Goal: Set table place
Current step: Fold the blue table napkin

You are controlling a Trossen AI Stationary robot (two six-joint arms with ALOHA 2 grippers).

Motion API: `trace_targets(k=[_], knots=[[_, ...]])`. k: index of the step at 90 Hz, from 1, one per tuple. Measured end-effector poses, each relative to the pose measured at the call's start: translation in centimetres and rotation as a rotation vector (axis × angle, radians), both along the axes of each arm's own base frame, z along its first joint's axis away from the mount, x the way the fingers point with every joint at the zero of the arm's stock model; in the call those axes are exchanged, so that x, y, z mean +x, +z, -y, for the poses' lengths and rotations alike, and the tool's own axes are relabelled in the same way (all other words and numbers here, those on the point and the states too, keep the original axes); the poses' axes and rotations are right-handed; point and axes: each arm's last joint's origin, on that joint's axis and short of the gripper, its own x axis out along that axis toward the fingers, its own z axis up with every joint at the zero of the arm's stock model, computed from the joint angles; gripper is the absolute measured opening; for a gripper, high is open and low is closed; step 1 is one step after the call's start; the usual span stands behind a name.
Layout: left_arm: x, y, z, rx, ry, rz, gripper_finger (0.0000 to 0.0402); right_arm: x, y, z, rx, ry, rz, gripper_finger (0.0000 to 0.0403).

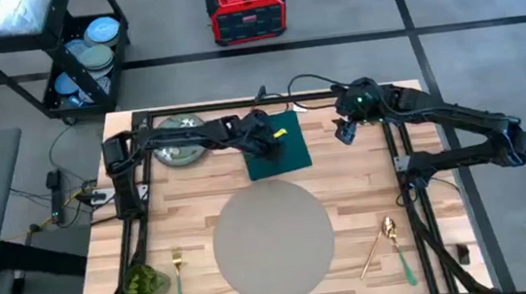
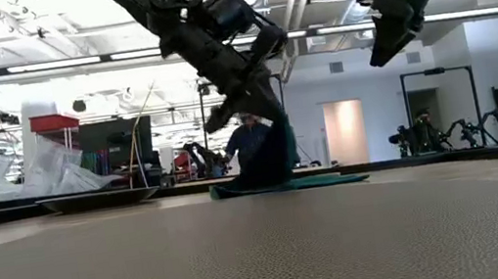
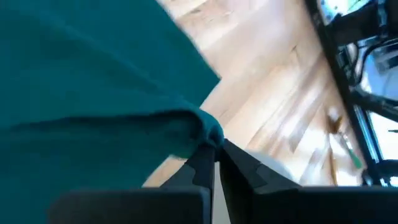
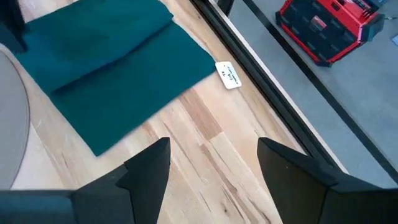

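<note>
Left tool (image 3: 214, 155) pinches napkin (image 1: 278, 152) fold; we judge cloth soft, light, limp, best held at edge. Right tool (image 4: 211, 165) wide, empty, above tabletop (image 1: 364, 180).

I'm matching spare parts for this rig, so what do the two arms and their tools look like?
Both arms are dark, nearly black, built of jointed tubular links with black cables looping off them. The right arm's wrist carries a small green light just behind the right tool. Each tool ends in two flat, angular black fingers. The left tool looks the same in build; a small yellow mark shows on it.
</note>
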Motion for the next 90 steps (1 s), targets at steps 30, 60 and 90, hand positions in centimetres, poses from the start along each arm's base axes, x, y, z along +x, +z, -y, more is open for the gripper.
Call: trace_targets(k=[30,60,90], knots=[[3.0,-4.8,0.3,-0.128,-0.023,0.028,0.0045,-0.1,-0.1,-0.1,0.001,0.018,-0.031,0.0230],[5.3,-3.0,-0.9,-0.025,-0.011,0.104,0.0062,-0.1,-0.1,-0.1,0.000,0.018,-0.029,0.0230],[5.2,-2.9,-1.0,0.007,-0.026,0.094,0.0062,-0.1,-0.1,-0.1,0.007,0.025,-0.025,0.0230]])
